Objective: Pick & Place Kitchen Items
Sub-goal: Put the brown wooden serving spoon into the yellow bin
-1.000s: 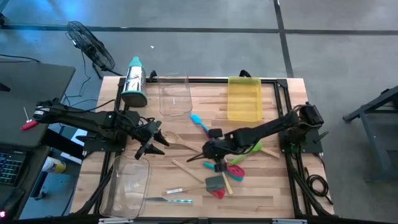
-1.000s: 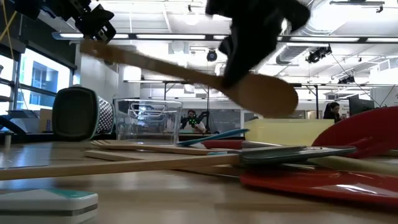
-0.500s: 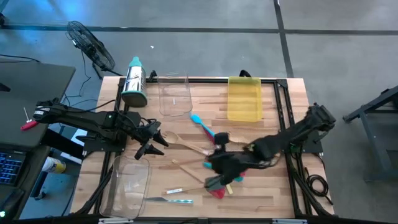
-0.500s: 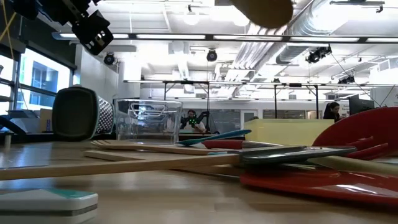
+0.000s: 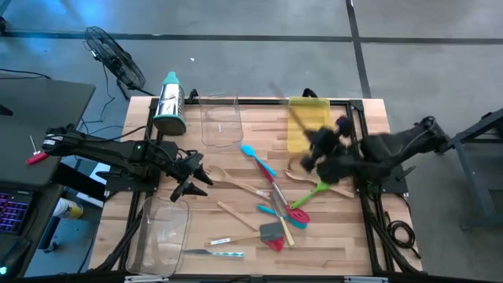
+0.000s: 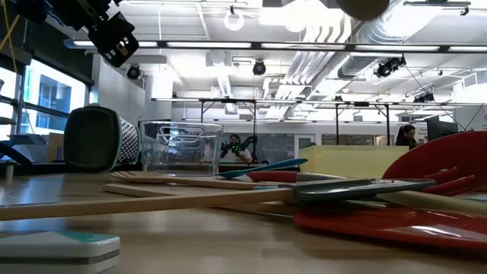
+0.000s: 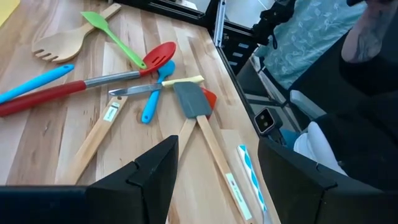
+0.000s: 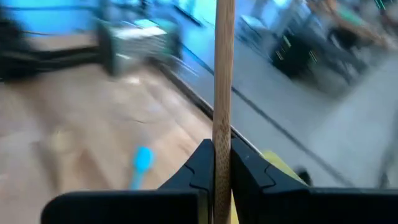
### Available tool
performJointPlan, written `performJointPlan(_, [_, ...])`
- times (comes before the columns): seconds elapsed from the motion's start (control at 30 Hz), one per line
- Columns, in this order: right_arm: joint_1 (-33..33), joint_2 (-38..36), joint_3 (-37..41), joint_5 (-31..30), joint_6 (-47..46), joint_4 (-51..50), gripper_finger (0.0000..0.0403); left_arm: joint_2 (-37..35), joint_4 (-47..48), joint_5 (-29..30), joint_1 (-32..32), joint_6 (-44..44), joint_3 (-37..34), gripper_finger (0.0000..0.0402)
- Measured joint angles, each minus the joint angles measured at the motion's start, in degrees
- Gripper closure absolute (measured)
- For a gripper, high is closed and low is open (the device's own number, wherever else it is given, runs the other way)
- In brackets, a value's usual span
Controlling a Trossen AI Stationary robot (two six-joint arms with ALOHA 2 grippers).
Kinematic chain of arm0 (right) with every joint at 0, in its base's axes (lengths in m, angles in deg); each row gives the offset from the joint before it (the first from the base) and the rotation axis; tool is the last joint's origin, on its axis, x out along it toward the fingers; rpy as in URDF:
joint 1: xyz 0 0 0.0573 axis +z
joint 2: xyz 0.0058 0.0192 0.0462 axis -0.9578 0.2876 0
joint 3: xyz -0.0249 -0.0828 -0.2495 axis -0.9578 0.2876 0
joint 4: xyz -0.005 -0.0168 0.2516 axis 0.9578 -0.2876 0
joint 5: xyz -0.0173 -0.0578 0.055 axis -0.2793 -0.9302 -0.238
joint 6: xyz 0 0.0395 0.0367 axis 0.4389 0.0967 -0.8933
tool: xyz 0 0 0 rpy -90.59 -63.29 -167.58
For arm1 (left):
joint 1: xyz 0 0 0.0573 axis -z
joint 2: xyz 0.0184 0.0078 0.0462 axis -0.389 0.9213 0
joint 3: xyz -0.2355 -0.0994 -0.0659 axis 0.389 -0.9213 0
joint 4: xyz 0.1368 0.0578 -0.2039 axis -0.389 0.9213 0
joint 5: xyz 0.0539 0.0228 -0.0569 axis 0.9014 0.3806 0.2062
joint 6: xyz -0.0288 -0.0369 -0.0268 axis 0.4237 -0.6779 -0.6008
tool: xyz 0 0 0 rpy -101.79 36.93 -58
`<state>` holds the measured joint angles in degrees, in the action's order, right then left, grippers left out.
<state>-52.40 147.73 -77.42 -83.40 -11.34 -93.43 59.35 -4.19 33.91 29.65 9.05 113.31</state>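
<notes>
My right gripper (image 8: 222, 155) is shut on a pale wooden spoon (image 8: 222, 74) and hangs blurred high over the table beside the yellow bin (image 5: 308, 124). Only the spoon's bowl (image 6: 365, 6) shows in the low view, at the top edge. My left gripper (image 5: 191, 177) waits open at the table's left with nothing between its fingers (image 7: 155, 174). Several kitchen items lie flat on the table's middle: a blue spatula (image 5: 255, 157), a wooden fork (image 5: 302, 174), a green spatula (image 5: 316, 191), a red slotted spoon (image 5: 299, 216) and a grey spatula (image 5: 271, 232). My right gripper pinches the wooden spoon's handle (image 8: 222, 134) between its two fingers, which lie across it. The handle runs straight on past the fingertips. The spoon is lifted clear of the table. Which end of the handle the fingers have does not show.
A clear bin (image 5: 220, 118) and a steel grater with a teal top (image 5: 169, 106) stand at the far left. Another clear bin (image 5: 165, 232) sits at the near left, with a slim knife (image 5: 212, 253) beside it. A wooden spoon (image 5: 228, 181) lies near my left gripper.
My right gripper has risen from the utensil pile at the table's middle with the wooden spoon, swung toward the far right beside the yellow bin, and turned its wrist. The spoon, low over the table before, is lifted high and mostly out of the low view.
</notes>
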Motion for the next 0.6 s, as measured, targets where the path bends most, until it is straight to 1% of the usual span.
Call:
performJointPlan(0.1, [-5.56, -0.5, 0.02, 2.69, -6.06, -7.02, 0.0382, 0.0, 0.0, 0.6, 0.02, 1.03, 0.0, 0.0184])
performJointPlan(0.23, [-13.92, -0.5, 1.75, 9.26, -7.19, -9.65, 0.0382, 0.0, 0.01, 0.89, 0.0, 1.37, 0.0, 0.0184])
performJointPlan(0.33, [-19.79, -0.5, 4.64, 12.5, -6.28, -8.41, 0.0382, 0.0, 0.01, 1.03, 0.0, 1.37, 0.01, 0.0184])
performJointPlan(0.47, [-27.72, -0.5, 9.91, 18.37, -3.06, -4.69, 0.0382, 0.0, 0.07, 1.03, 0.01, 1.37, 0.0, 0.0184])
performJointPlan(0.6, [-34.67, -0.5, 15.74, 24.69, 2.07, 2.55, 0.0382, 0.0, 0.44, 1.04, 0.02, 1.37, 0.0, 0.0184])
